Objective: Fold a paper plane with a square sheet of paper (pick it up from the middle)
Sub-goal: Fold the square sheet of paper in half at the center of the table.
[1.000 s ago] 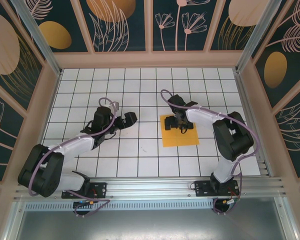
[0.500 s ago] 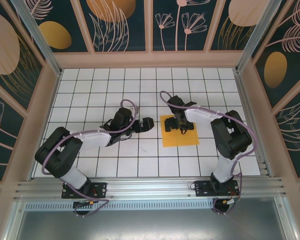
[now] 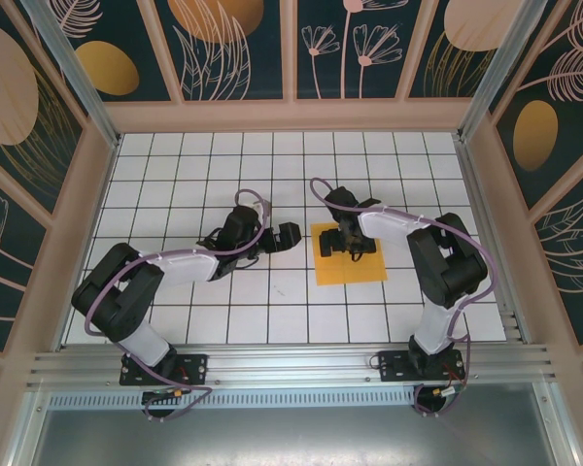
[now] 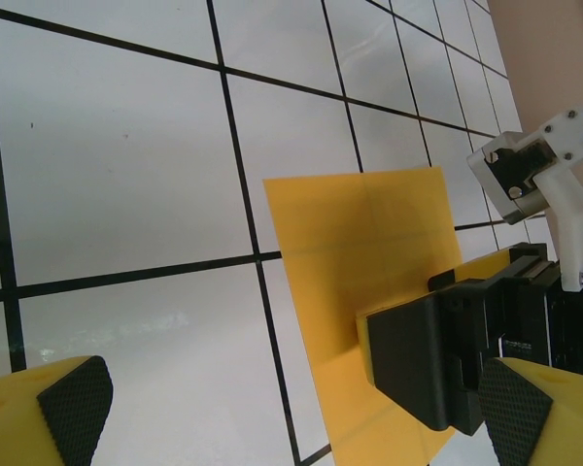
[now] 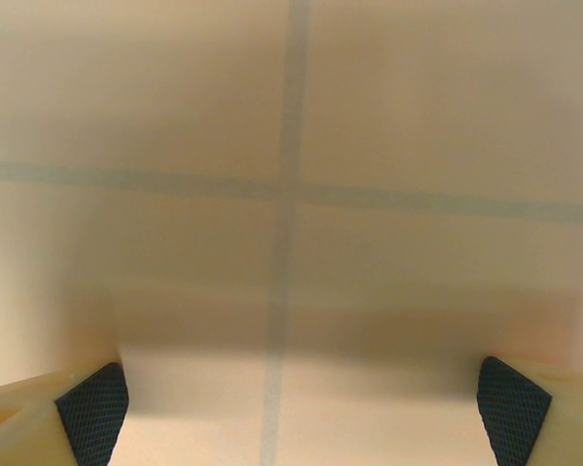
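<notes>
The square sheet of paper (image 3: 351, 271) lies flat on the white tiled floor, right of centre, orange-yellow and unfolded. My right gripper (image 3: 350, 243) stands down on the sheet's far half, open; in the right wrist view its fingertips (image 5: 92, 400) straddle the paper (image 5: 291, 243), with tile lines showing faintly through it. My left gripper (image 3: 289, 236) hovers open just left of the sheet's left edge. The left wrist view shows the sheet (image 4: 369, 243) ahead with the right gripper's black fingers (image 4: 423, 364) on it, and my left gripper (image 4: 293, 408) holds nothing.
Beige-framed dark walls (image 3: 291, 115) with leaf and flower patterns ring the tiled floor (image 3: 272, 184), with the aluminium rail (image 3: 291, 364) and arm bases at the near edge. Open tiles lie around the sheet on every side. The right arm's white camera mount (image 4: 544, 155) sits close ahead of the left gripper.
My left arm has swung rightwards across the tiles, bringing its gripper up to the sheet's left edge. The right gripper has stayed on the sheet.
</notes>
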Robot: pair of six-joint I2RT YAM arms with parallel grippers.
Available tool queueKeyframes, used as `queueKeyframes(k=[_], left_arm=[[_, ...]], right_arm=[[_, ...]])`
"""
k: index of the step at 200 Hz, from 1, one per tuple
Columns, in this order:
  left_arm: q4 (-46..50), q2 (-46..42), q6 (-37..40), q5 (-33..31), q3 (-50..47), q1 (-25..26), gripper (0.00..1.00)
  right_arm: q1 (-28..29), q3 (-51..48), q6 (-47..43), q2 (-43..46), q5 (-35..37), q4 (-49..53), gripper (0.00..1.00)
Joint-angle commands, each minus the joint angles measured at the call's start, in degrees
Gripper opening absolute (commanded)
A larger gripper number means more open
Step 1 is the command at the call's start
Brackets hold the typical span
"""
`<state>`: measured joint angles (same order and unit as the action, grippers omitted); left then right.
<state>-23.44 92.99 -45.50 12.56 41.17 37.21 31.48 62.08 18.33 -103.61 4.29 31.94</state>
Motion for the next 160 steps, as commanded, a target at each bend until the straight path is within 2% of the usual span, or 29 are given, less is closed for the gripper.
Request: queueKeyframes(k=[1, 36, 120, 146, 160], left_arm=[[0.5, 0.8, -0.32, -0.67, 2.28, 0.38, 0.98], [1.02, 0.39, -0.15, -1.39, 2.53, 0.49, 0.98], [2.0, 0.36, 0.14, -1.66, 2.97, 0.67, 0.98], [1.95, 0.35, 0.12, -1.74, 3.09, 0.72, 0.99], [2.0, 0.27, 0.01, -2.07, 2.87, 0.76, 0.98]], right_arm=[[0.18, -3.29, 0.13, -3.66, -2.44, -1.29, 0.94], [0.22, -2.82, 0.04, -3.33, -2.45, -1.21, 0.93], [0.16, -0.49, 0.42, -0.48, -1.66, 0.47, 0.81], [0.18, 0.21, 0.26, 1.69, -3.21, 0.63, 0.72], [0.16, 0.71, 0.56, 3.04, -3.18, 0.78, 0.7]])
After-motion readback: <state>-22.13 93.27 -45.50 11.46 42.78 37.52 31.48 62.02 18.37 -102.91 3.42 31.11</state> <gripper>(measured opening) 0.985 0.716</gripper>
